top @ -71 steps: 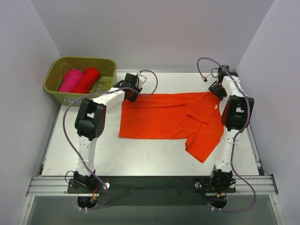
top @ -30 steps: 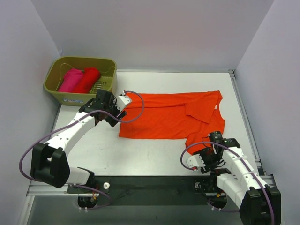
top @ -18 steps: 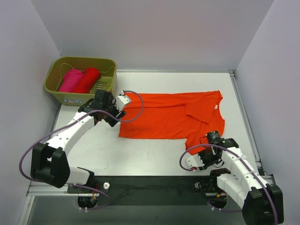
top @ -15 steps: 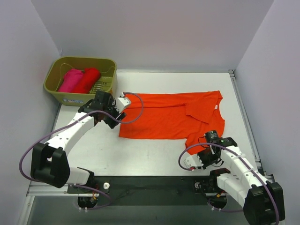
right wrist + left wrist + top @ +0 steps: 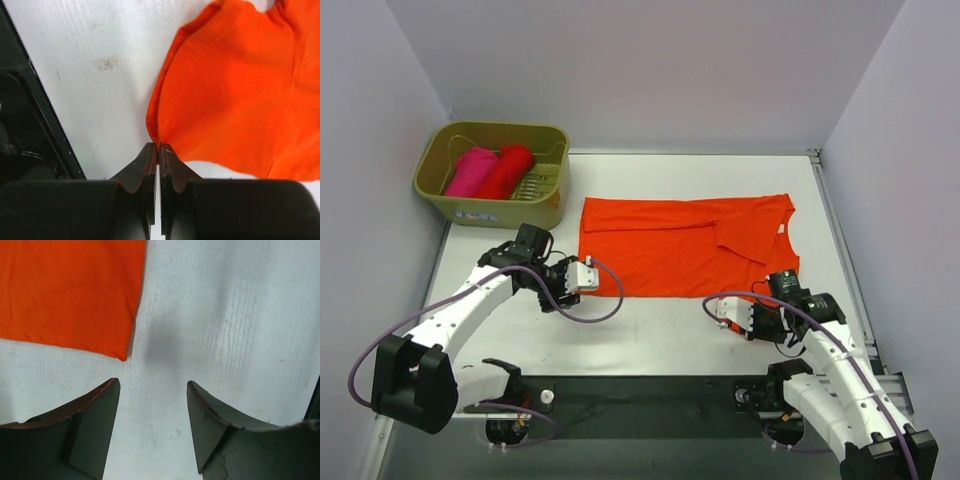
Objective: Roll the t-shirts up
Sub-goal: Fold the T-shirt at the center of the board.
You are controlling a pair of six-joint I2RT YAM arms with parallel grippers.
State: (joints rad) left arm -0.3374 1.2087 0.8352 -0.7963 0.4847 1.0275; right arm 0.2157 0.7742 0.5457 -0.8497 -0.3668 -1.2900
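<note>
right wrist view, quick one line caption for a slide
Right gripper shut, pinching an edge of the orange t-shirt over the white table.

Everything was lit evenly and brightly, with a soft shadow cast on the table [image 5: 240, 315] at 12 o'clock of the left gripper [image 5: 153, 382].

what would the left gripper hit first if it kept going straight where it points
Probably the bare table, just beside the near corner of the orange t-shirt. The open left gripper lines up slightly off the cloth, though depth is unclear.
</note>
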